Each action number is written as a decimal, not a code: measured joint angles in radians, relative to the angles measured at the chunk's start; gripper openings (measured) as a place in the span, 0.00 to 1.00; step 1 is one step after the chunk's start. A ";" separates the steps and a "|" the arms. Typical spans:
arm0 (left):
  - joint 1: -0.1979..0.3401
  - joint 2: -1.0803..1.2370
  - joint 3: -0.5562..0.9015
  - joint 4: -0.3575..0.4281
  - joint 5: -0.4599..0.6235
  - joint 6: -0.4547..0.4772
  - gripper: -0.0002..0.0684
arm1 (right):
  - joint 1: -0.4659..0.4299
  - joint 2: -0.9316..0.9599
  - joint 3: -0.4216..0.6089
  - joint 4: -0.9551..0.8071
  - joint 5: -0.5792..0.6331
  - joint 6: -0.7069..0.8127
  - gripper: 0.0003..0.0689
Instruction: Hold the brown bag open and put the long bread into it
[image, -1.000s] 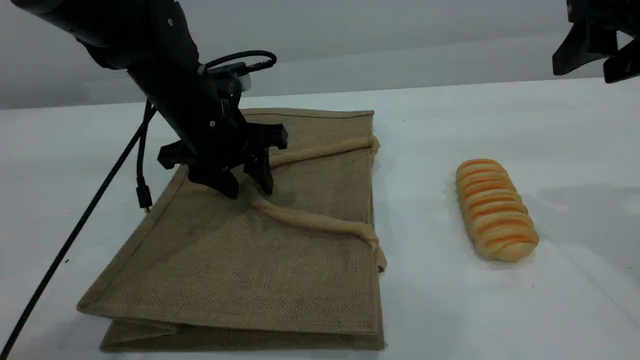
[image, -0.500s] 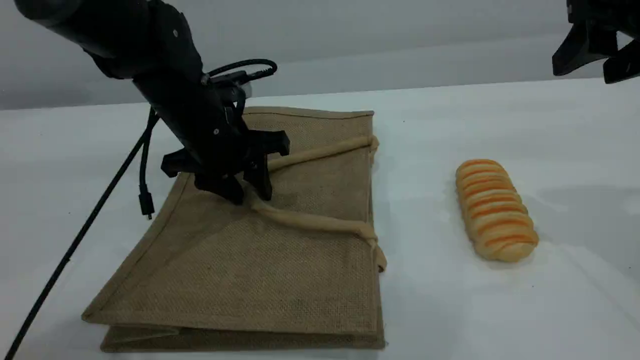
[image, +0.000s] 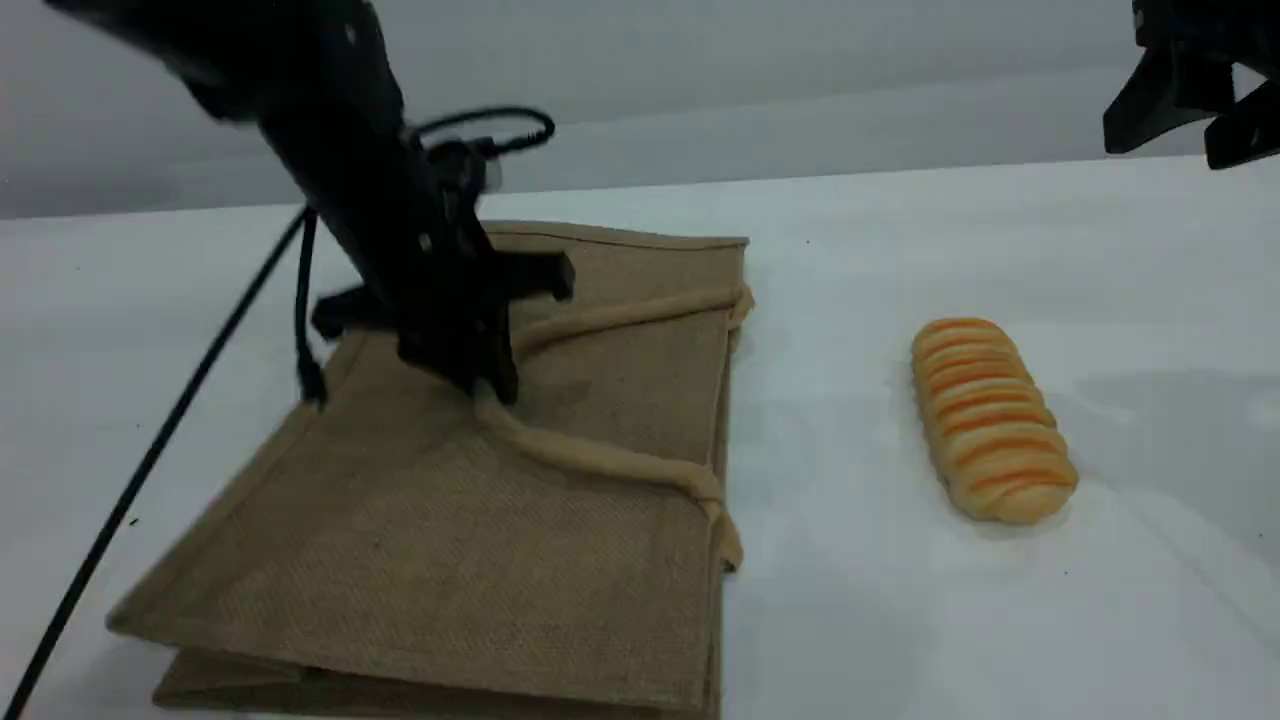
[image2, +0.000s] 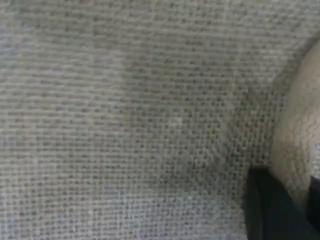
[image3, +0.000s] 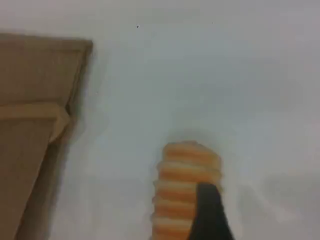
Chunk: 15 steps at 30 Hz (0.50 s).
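Your left gripper (image: 487, 385) is pinched shut on the beige handle (image: 590, 457) atop the flat brown bag (image: 430, 540), your right gripper (image: 1190, 115) hangs spread open well right of the bag, the long bread (image: 990, 418) lies on the table (image: 880, 600) right of the bag.
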 joint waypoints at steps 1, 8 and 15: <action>0.000 -0.018 -0.030 -0.005 0.023 0.013 0.13 | 0.000 0.000 0.000 0.011 0.012 0.000 0.62; 0.000 -0.155 -0.282 -0.016 0.266 0.155 0.13 | 0.000 0.000 0.000 0.096 0.059 -0.104 0.62; 0.000 -0.170 -0.555 -0.042 0.547 0.309 0.13 | 0.000 0.062 0.000 0.280 0.061 -0.292 0.62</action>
